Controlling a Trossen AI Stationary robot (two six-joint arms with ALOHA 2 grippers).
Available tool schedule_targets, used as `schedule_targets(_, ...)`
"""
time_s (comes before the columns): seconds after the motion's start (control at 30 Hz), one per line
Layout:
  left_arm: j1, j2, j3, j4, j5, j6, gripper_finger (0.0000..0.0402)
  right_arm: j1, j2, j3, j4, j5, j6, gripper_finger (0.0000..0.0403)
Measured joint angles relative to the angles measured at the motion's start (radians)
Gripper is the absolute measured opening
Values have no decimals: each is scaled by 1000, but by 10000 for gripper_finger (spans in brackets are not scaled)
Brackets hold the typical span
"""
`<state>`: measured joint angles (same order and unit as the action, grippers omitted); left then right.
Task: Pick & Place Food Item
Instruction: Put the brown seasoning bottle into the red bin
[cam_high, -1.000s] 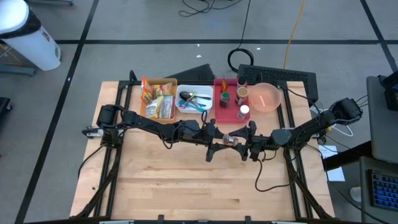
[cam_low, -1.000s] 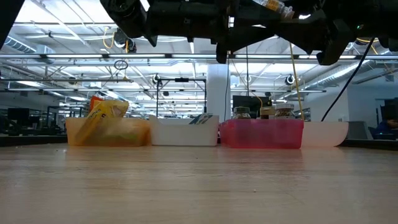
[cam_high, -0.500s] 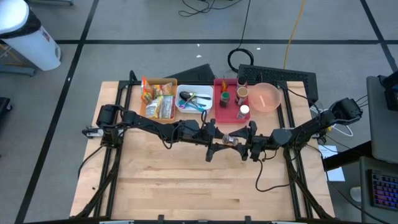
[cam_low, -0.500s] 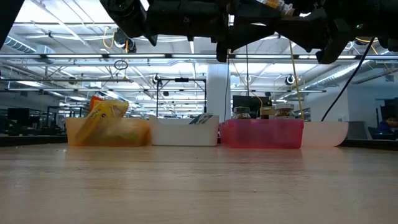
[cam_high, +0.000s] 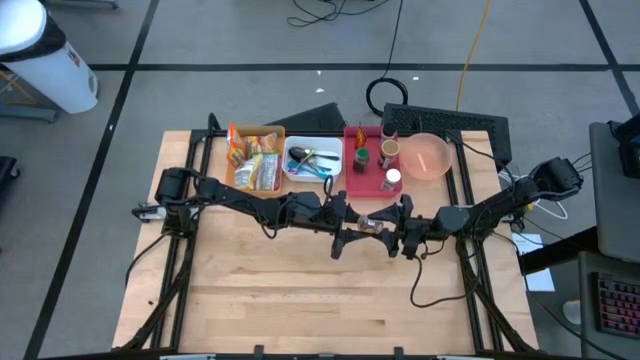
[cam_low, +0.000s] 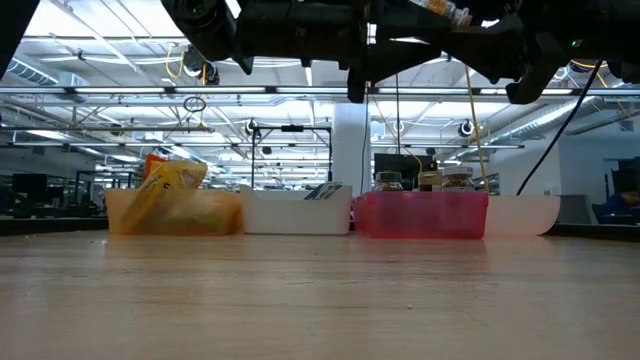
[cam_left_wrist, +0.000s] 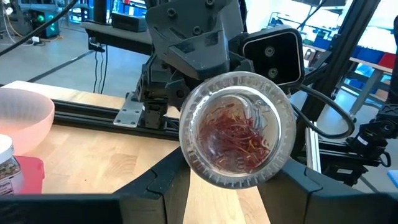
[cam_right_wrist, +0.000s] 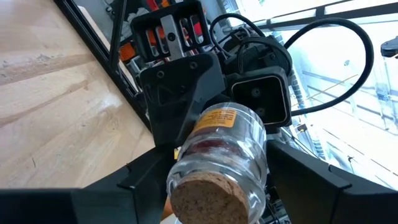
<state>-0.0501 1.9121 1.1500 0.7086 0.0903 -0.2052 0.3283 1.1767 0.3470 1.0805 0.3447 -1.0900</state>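
A small clear glass jar (cam_high: 372, 227) with a cork stopper, an orange label and red threads inside lies on its side in the air over the table's middle. My left gripper (cam_high: 352, 232) and my right gripper (cam_high: 395, 232) meet at it from opposite sides, and the left is shut on it while the right is still closing. In the left wrist view the jar's round bottom (cam_left_wrist: 236, 134) faces the camera. In the right wrist view its cork (cam_right_wrist: 202, 198) faces the camera. In the low view both arms and the jar's label (cam_low: 440, 8) show only along the top edge, high above the wood. My left gripper pinches the jar at its bottom end (cam_left_wrist: 186, 149) between its two fingers, one on each side of the glass wall. The fingers come level from the table's left and lie along the jar. The jar is lifted clear and lies level. My right gripper has the jar's cork end (cam_right_wrist: 180, 168) between its two fingers, one on each side. The fingers come level from the table's right and lie along the jar. The jar is clear of the table.
Along the far edge stand an orange bin with snack packets (cam_high: 253, 160), a white bin with utensils (cam_high: 312, 162), a red bin with jars (cam_high: 372, 160) and a pink bowl (cam_high: 428, 156). Bare wood (cam_high: 320, 300) lies toward the near edge.
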Motion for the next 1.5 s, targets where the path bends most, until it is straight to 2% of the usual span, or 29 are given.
schedule_targets(0.37, 1, 0, 0, 0, -2, -6, 173, 0, 0, 0, 8, -4, -4, 242)
schedule_targets(0.7, 2, 0, 0, -8, -7, -8, 173, 0, 0, 0, 8, -6, 3, 186)
schedule_targets(0.93, 2, 0, 0, -8, -7, -8, 173, 0, 0, 0, 8, -6, 33, 193)
schedule_targets(1.5, 7, 0, 0, -7, 14, 29, 173, 1, 0, 0, 22, 14, 57, 184)
